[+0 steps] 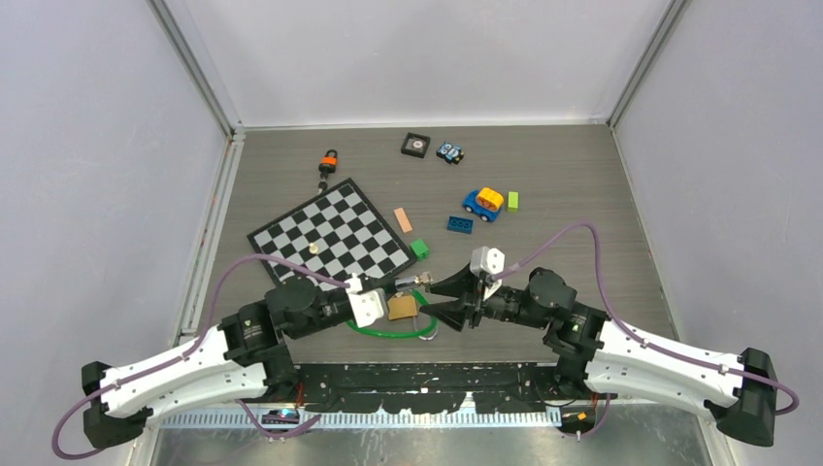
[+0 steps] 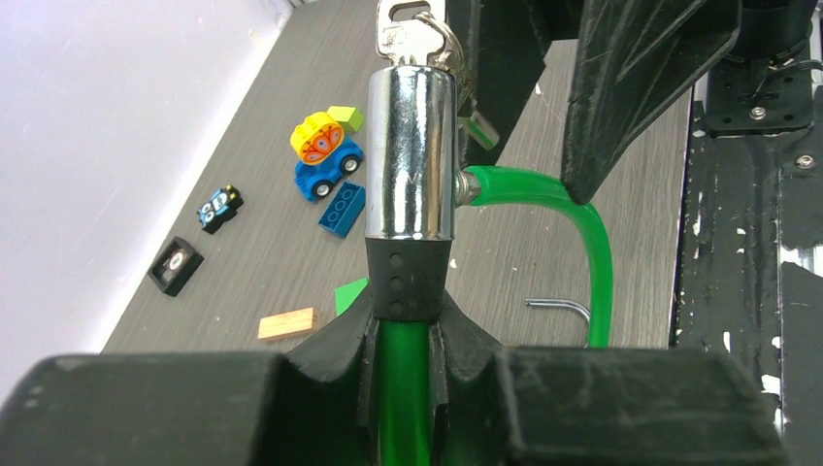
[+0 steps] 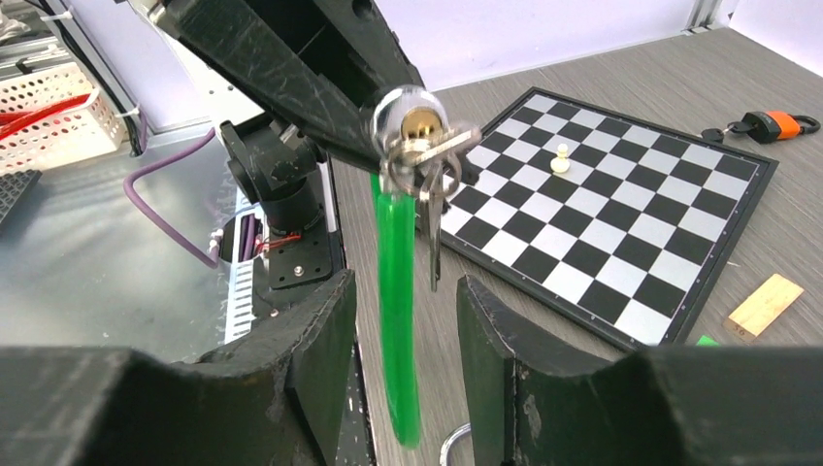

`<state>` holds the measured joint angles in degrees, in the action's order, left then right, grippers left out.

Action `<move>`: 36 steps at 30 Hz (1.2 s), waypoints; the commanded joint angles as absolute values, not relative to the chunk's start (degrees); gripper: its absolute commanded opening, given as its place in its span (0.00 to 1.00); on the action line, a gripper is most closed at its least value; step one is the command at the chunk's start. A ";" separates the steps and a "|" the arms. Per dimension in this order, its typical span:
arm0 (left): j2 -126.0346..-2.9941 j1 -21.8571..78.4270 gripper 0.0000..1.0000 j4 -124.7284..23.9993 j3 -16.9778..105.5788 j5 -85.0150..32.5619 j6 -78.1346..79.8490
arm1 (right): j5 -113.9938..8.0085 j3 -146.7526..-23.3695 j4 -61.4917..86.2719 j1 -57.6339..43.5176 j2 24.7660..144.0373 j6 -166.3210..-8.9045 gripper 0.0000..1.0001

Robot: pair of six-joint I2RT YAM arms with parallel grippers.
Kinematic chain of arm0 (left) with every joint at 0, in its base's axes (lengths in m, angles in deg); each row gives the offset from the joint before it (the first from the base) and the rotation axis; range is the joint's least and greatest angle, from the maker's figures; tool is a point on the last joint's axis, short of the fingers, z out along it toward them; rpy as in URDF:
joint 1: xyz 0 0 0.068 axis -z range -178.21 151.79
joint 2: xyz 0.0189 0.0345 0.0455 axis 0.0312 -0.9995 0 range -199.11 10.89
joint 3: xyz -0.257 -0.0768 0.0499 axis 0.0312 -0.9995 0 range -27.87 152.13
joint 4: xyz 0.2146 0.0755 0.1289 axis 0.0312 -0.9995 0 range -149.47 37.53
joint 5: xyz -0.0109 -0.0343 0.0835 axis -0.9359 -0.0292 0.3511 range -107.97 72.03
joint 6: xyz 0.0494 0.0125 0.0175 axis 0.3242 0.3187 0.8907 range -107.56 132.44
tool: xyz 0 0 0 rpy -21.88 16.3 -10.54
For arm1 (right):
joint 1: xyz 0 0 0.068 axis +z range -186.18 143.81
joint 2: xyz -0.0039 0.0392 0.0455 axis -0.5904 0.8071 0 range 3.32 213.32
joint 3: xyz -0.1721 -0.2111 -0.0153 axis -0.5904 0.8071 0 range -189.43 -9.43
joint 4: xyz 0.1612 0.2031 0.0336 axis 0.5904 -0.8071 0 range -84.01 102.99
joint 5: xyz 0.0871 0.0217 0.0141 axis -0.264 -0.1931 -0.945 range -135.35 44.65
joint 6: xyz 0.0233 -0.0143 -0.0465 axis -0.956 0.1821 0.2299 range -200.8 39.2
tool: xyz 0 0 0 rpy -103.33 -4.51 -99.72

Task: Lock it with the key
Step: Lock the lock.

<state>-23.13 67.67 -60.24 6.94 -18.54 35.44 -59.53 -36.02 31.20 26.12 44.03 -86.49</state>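
A green cable lock (image 2: 592, 252) has a chrome cylinder (image 2: 410, 160) with a black collar. My left gripper (image 2: 406, 340) is shut on the cable just behind that collar and holds the cylinder off the table. A key (image 2: 403, 24) on a ring sits in the cylinder's far end. In the right wrist view the cylinder's face (image 3: 412, 121) points at me, with the key (image 3: 434, 153) across it and spare keys hanging below. My right gripper (image 3: 408, 330) is open and empty, a short way from the key. The cable (image 3: 396, 291) hangs between its fingers, untouched. In the top view both grippers, left (image 1: 391, 289) and right (image 1: 437, 299), meet at the front centre.
A chessboard (image 1: 330, 233) with a white pawn (image 1: 313, 249) lies behind the left arm. An orange padlock (image 1: 329, 161), a wooden block (image 1: 402, 219), a green brick (image 1: 419, 249), a blue brick (image 1: 460, 224) and a toy car (image 1: 482, 203) lie farther back. The cable loop (image 1: 393, 333) hangs above the table.
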 commanded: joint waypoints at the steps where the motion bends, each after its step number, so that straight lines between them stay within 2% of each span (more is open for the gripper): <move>1: -20.31 67.87 0.00 -58.98 8.41 -16.65 36.29 | -58.03 -37.39 26.74 26.30 40.91 -85.75 0.48; 8: -17.80 67.87 0.00 -60.79 7.63 -16.13 37.35 | -50.23 -37.33 20.89 26.31 34.62 -87.86 0.49; 12: -18.68 67.88 0.00 -60.53 7.60 -16.55 37.74 | -43.33 -39.12 19.14 26.31 33.62 -94.90 0.48; 19: -19.52 67.85 0.00 -61.43 7.90 -17.11 38.16 | -33.80 -52.16 4.70 26.31 39.40 -111.71 0.42; 23: -19.90 67.84 0.00 -61.88 7.89 -16.98 38.34 | -27.13 -61.43 -6.57 26.31 44.53 -118.15 0.35; 36: -20.26 67.86 0.00 -62.99 8.26 -17.70 38.79 | -44.06 -77.12 -19.81 26.20 55.08 -125.44 0.36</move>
<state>-20.48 67.67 -66.45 6.92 -16.99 38.39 -37.80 -72.50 -15.31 26.12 52.84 -121.86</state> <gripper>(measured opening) 0.175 0.359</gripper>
